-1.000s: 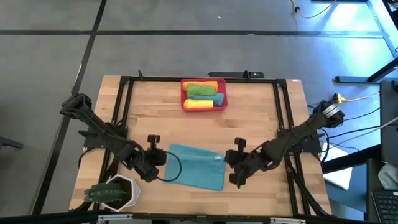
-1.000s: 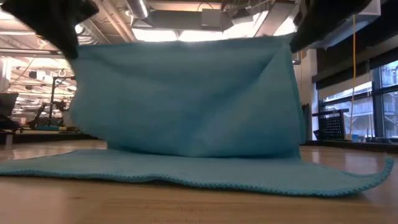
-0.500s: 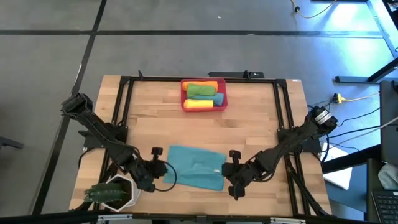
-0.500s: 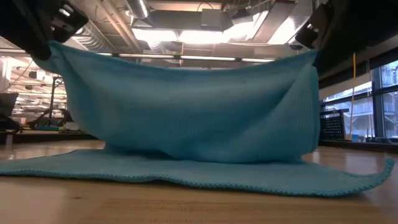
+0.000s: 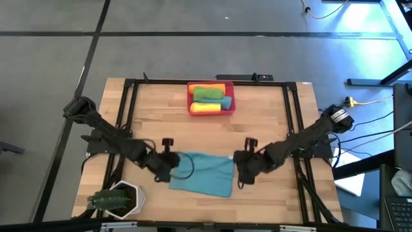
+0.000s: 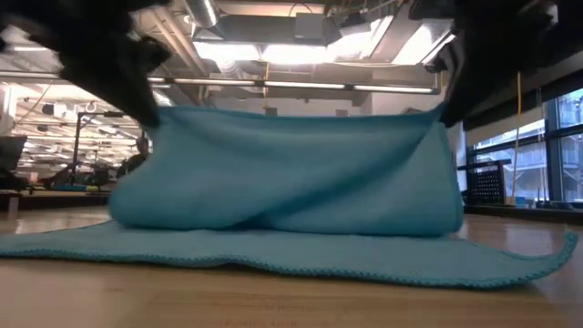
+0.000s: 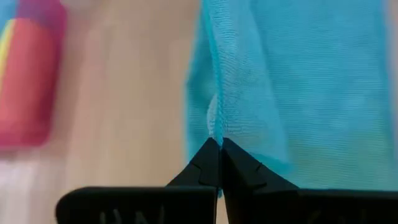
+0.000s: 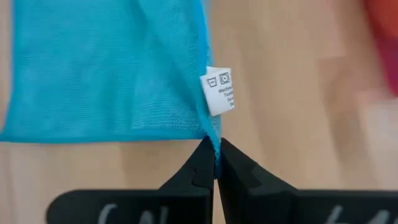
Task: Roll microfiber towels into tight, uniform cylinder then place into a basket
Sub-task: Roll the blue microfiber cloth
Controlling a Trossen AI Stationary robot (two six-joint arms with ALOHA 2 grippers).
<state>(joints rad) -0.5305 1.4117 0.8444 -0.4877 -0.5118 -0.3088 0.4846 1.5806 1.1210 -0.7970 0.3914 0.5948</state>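
While the teal towel lies spread on the front half of the tabletop, its far edge is lifted and folded over toward the front, strung between my two grippers. My left gripper is pinched closed on that edge at the towel's left corner, and my right gripper is clamped on the right corner (the white care label hangs just beyond its tips). Well behind the towel, at the tabletop's far edge, the red-pink basket holds green, orange and yellow rolled towels. A white pot with a plant sits at the front left corner.
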